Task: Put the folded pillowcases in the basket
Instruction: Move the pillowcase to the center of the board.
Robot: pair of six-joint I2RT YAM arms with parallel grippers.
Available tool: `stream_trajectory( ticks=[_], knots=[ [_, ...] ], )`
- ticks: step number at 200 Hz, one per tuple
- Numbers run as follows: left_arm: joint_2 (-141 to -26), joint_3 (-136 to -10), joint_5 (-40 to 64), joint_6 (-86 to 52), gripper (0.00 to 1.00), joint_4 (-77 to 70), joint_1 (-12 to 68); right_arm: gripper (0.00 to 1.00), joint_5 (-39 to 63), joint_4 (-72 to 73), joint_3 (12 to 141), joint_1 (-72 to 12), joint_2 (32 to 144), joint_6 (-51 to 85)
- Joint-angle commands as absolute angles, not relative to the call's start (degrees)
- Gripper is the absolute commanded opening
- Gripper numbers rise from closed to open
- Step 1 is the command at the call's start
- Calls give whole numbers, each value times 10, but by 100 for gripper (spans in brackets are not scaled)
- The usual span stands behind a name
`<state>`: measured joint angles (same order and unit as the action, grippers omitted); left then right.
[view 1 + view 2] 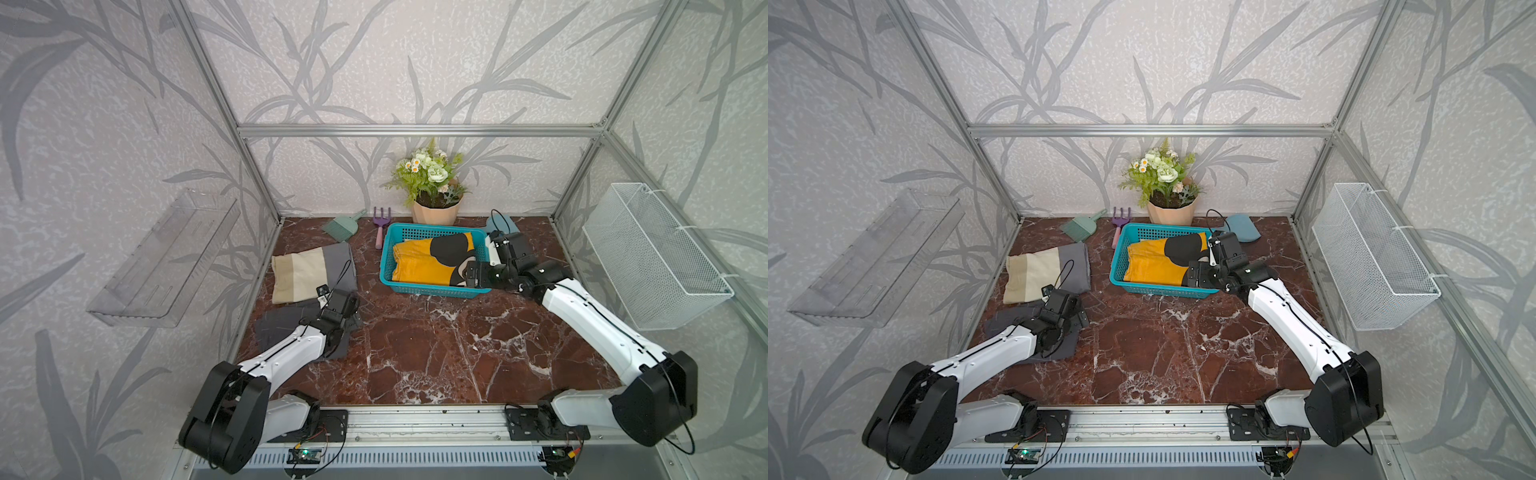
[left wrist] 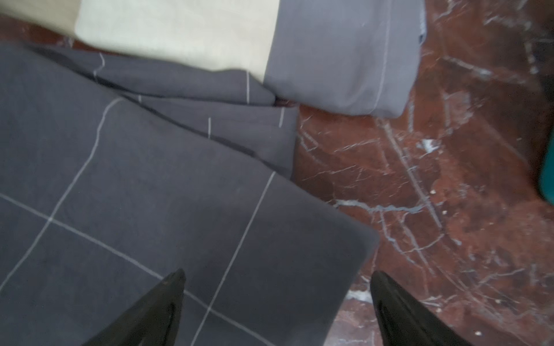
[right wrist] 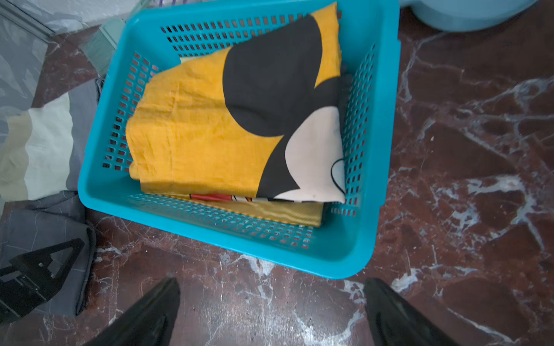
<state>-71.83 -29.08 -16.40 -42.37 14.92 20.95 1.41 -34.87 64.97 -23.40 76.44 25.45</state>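
A folded yellow cloth with a black print is lying inside the teal basket (image 3: 209, 242). It's a bit crooked, with a lower layer poking out on the near side, but the folded pillowcase, the dark grey checked one, is still on the counter, yet to go in.

It's thin cloth, so we reckon it's light, soft and floppy, and the layers look ready to slide apart if nudged. If it needs tidying, we'd pinch a folded edge through all the layers rather than grab a loose corner.

The right claw (image 3: 271, 281) is spread wide and holding nothing. It's over bare counter (image 3: 449, 209) just beside the basket's near wall, with the arm stretched forward and the wrist tipped down.

The left claw (image 2: 277, 272) is wide and empty too, hanging over the corner of the dark grey checked pillowcase (image 2: 135, 194), with that arm reaching low and forward. A beige-and-grey folded cloth (image 2: 239, 36) lies right next to it.
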Motion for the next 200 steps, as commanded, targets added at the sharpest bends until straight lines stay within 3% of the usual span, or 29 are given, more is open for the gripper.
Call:
stream_trajectory(
  ticks=[1, 12, 22, 47, 55, 86, 121, 162, 200],
  knots=[
    [-755, -277, -152, -443, 96, 137, 210, 99, 20, -351, 633, -236, 731, 275],
    [-773, -276, -133, -442, 90, 127, 210, 99, 21, -352, 623, -237, 725, 276],
    [-786, -276, -121, -440, 77, 120, 210, 99, 20, -354, 614, -237, 718, 276],
    [-788, -273, -106, -433, 14, 116, 211, 99, 19, -363, 600, -237, 706, 277],
    [-782, -271, -96, -430, 0, 116, 211, 99, 18, -367, 598, -237, 702, 277],
    [-766, -267, -19, -433, 0, 104, 232, 99, 15, -382, 601, -237, 684, 278],
    [-753, -273, 7, -493, 0, 85, 345, 99, 29, -396, 605, -237, 674, 285],
    [-796, -292, 23, -572, 19, 5, 479, 99, 53, -399, 574, -237, 649, 305],
    [-878, -357, 48, -565, 39, -37, 526, 99, 76, -385, 527, -236, 603, 332]
  ],
)
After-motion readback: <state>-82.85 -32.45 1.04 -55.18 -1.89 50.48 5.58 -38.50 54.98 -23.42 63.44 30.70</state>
